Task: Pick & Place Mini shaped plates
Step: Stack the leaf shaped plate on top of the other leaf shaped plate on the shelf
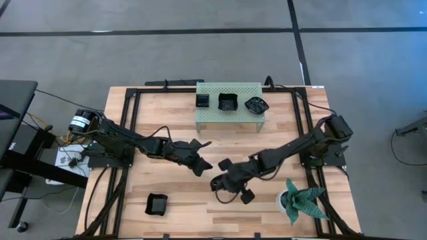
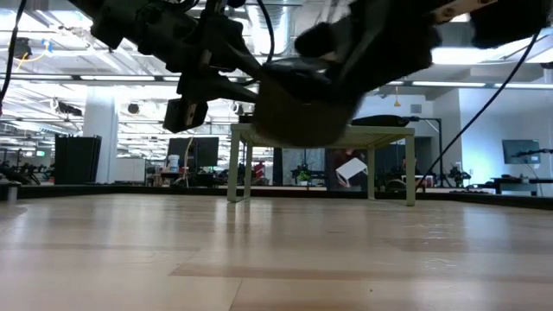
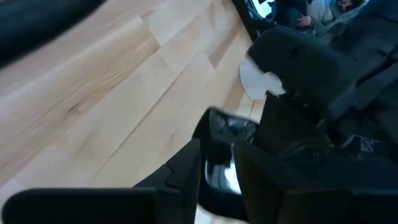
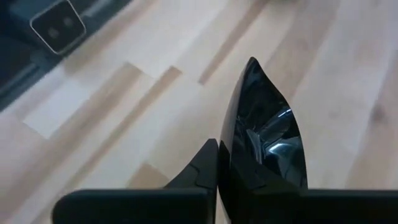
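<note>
A glossy black leaf-shaped mini plate (image 4: pixel 261 134) hangs in the air over the table's middle (image 2: pixel 298 108), between both grippers. My left gripper (image 1: pixel 204 167) reaches it from the table's left. My right gripper (image 1: pixel 218 181) reaches it from the right. Only the right one is shut on it. Another black plate (image 1: pixel 157 205) lies flat on the wood near the left front. Three more plates (image 1: pixel 203 101) (image 1: pixel 228 102) (image 1: pixel 257 105) sit on the green shelf at the far side. My left gripper (image 3: pixel 217 171) is part open near the plate, coming level from the table's left. The right gripper hides the rest of the plate there. My right gripper (image 4: pixel 219 171) pinches the plate's wall near its broad end (image 4: pixel 249 177). One finger (image 4: pixel 199 171) is outside; the plate hides the other. The pointed tip (image 4: pixel 252 65) sticks out past the fingers. The plate is lifted clear of the table (image 2: pixel 276 259).
A green perforated shelf (image 1: pixel 247 89) stands at the far middle of the table (image 2: pixel 380 131). A spiky green plant in a white pot (image 1: pixel 301 201) stands at the right front corner. Black frame rails (image 1: pixel 131 120) run along the table's sides. Bare wood lies in front of the arms.
</note>
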